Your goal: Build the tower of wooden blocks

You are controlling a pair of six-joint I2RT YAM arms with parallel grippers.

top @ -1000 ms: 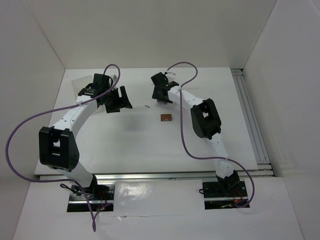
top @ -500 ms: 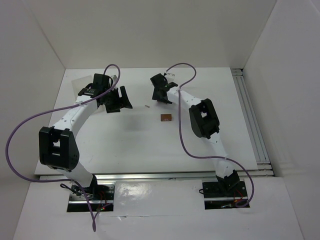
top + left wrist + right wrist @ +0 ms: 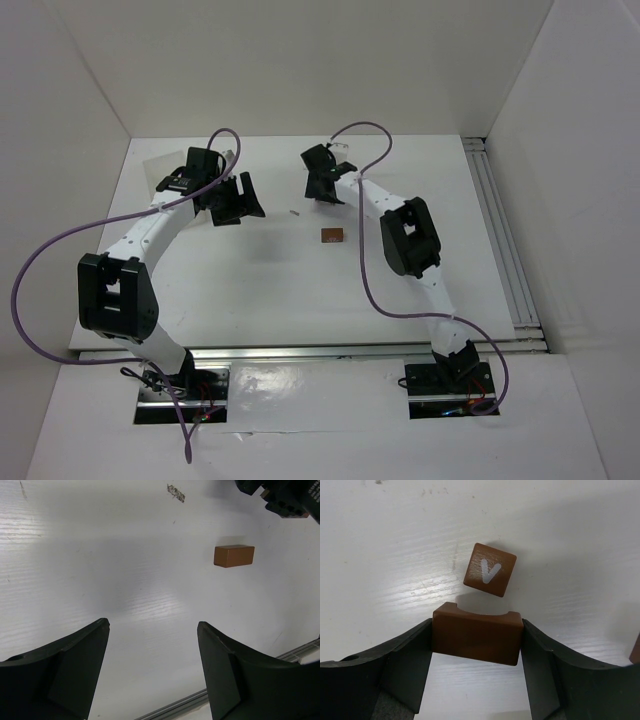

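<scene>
White table (image 3: 250, 290) fills the top view. A loose brick (image 3: 331, 236) lies on it, with the left gripper (image 3: 238, 198) well to its left and the right gripper (image 3: 322, 192) just beyond it. Their jaws are unreadable from here.

Left wrist: the left gripper (image 3: 152, 630) gapes wide and empty, the loose brick (image 3: 234, 556) ahead of it.

Only the right wrist shows the right gripper (image 3: 477, 630) clamped on a notched block (image 3: 477, 639) by its ends, beside a lettered cube (image 3: 490, 570). I cannot place these relative to the loose brick.

The wood is probably light, stiff and smooth, so pinch flat opposite faces squarely.

White table (image 3: 260, 290); brown brick (image 3: 234, 556), lettered cube (image 3: 490, 570)
</scene>
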